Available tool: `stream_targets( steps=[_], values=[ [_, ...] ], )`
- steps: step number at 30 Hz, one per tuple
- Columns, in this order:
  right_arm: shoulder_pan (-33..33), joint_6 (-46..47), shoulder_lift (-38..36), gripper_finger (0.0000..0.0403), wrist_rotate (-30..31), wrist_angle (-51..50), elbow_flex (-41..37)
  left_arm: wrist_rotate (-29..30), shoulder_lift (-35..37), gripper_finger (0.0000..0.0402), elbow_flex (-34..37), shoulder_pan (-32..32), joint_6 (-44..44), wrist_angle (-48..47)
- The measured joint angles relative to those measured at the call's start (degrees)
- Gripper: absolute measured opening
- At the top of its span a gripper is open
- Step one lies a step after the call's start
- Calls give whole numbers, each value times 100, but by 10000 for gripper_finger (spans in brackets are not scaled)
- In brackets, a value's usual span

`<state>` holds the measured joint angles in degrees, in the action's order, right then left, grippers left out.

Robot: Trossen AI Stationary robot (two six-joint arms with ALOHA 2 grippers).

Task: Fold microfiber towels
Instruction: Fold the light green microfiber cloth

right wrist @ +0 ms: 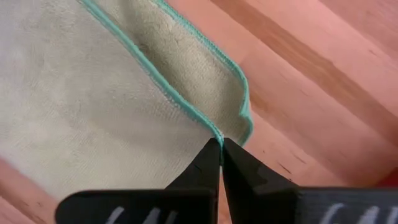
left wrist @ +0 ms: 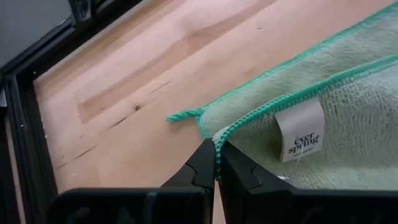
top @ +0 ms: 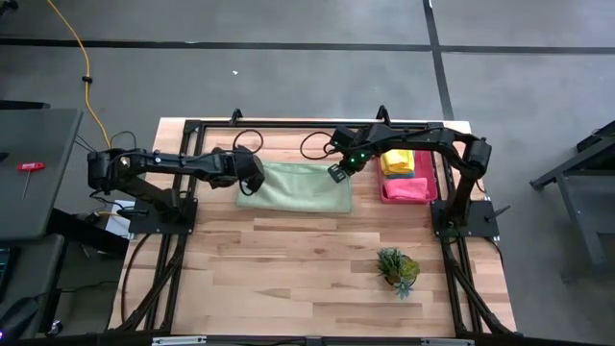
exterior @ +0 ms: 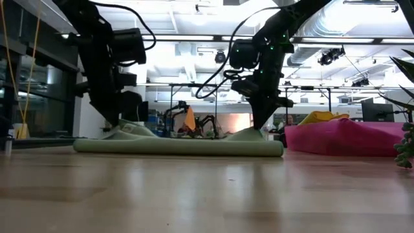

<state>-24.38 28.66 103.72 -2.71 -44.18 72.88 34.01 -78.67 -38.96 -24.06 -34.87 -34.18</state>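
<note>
One green towel (top: 296, 186) lies folded once, pinched at its two far corners | left gripper (left wrist: 216, 163) clamped on top-layer edge | right gripper (right wrist: 221, 149) likewise | further folds judged pending | other towels (top: 404, 175) left in tray (top: 388, 195) beside right gripper

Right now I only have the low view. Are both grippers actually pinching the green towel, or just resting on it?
Observer: Left gripper is shut on the pale green towel, pinching the top layer's teal-stitched edge.
Operator: And the right one?
Observer: Right gripper is shut on the stitched edge at its corner too.
Operator: Is it folded already?
Observer: Two layers show at both corners; the white label faces up near the left gripper.
</note>
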Motion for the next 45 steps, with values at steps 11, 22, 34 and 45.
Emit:
stream_targets(
  steps=[11,22,34,45],
  values=[
    [4,110,-126,0,258,-160,0,333,2,0,0,-21,-74,-69],
    [-111,136,-140,0,316,-360,0,135,-20,2,0,-218,212,119],
    [13,107,-140,0,266,35,0,135,-20,21,0,-216,511,61],
    [2,75,-140,96,475,34,0,399,-20,73,0,-218,534,-60]
  ],
)
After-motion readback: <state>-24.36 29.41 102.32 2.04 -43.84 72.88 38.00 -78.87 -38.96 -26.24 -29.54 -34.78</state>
